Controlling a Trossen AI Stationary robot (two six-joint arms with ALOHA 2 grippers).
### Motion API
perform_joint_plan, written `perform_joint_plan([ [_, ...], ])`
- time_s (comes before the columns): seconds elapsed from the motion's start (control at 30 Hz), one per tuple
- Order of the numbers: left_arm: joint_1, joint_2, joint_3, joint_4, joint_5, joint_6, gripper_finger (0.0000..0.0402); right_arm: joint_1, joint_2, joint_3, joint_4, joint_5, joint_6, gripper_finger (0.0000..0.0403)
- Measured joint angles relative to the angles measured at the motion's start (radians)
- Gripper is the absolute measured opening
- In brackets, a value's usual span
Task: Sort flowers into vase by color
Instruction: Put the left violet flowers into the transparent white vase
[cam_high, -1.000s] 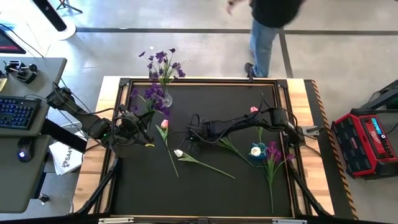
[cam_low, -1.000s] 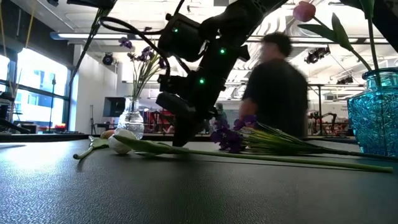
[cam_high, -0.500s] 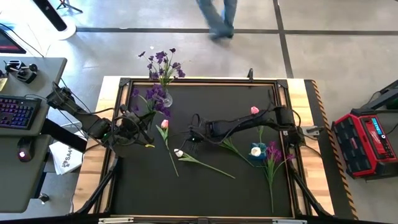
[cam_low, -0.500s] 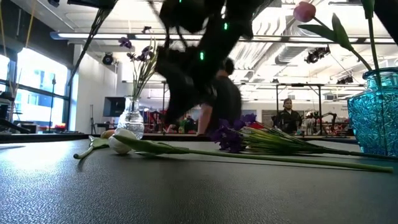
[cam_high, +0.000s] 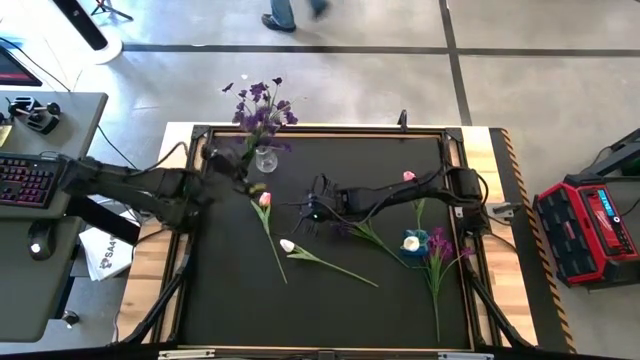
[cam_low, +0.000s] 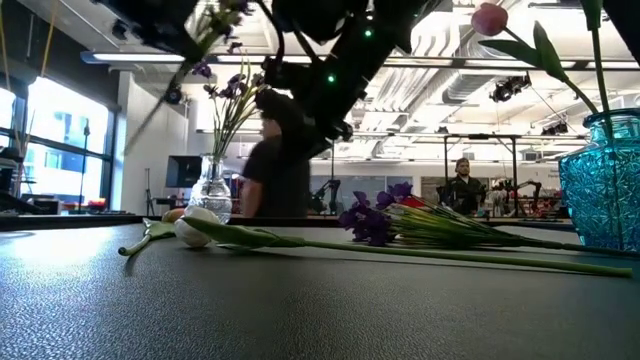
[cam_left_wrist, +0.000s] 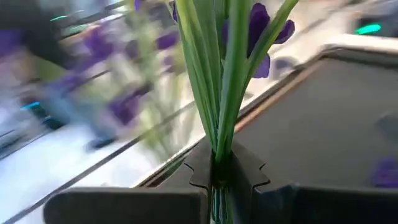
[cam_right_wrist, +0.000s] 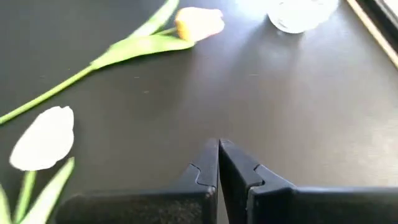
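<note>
Left gripper (cam_left_wrist: 221, 171) clamped on the green stems of a purple spray (cam_left_wrist: 258, 31), raised near the clear vase (cam_high: 265, 158) at the far left of the black mat (cam_high: 330, 300); blossoms partly cut off in the left wrist view, background there smeared. Clear vase already carrying purple flowers (cam_high: 262, 100). Right gripper (cam_right_wrist: 218, 163) fully closed, empty, hovering over bare mat mid-table, just beside a pink tulip (cam_right_wrist: 198, 23) and a white tulip (cam_right_wrist: 43, 138), touching neither. Blue vase (cam_high: 413, 241) at the right with a pink bud (cam_high: 408, 176) on its stem; more purple sprays (cam_high: 438, 250) lying beside it. Low view: arms only dark shapes overhead, fingers not discernible there; person in the room behind blurred; blue vase (cam_low: 605, 180) cut off at the edge
</note>
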Motion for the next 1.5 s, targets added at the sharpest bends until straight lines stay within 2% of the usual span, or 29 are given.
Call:
perform_joint_plan([
  [0.1, 0.118, -0.051, -0.092, 0.335, 0.366, 0.262, 0.0010, 0.019, 0.000, -0.045, 0.084, -0.003, 0.004, 0.0000],
  [0.17, 0.192, -0.083, -0.150, 0.518, 0.556, 0.368, 0.0009, 0.032, 0.000, -0.072, 0.154, -0.003, 0.003, 0.0000],
  [0.23, 0.260, -0.115, -0.201, 0.650, 0.626, 0.426, 0.0009, 0.047, 0.000, -0.088, 0.185, -0.003, 0.003, 0.0000],
  [0.37, 0.385, -0.149, -0.297, 0.925, 0.671, 0.459, 0.0008, 0.068, 0.000, -0.116, 0.244, -0.003, 0.004, 0.0000],
  [0.5, 0.513, -0.153, -0.355, 1.060, 0.758, 0.423, 0.0008, 0.071, 0.000, -0.124, 0.282, -0.007, 0.006, 0.0000],
  [0.73, 0.665, -0.121, -0.403, 1.034, 0.767, 0.335, 0.0008, 0.068, 0.000, -0.123, 0.292, -0.008, 0.007, 0.0000],
  [1.07, 0.685, -0.047, -0.404, 0.933, 0.785, 0.302, 0.0010, 0.067, -0.001, -0.123, 0.291, -0.009, 0.001, 0.0000],
  [1.33, 0.685, -0.015, -0.404, 0.865, 0.741, 0.286, 0.0064, 0.067, -0.001, -0.123, 0.290, -0.010, 0.002, 0.0000],
  [1.5, 0.686, -0.031, -0.374, 0.677, 0.668, 0.301, 0.0110, 0.067, -0.001, -0.122, 0.289, -0.010, 0.000, 0.0000],
])
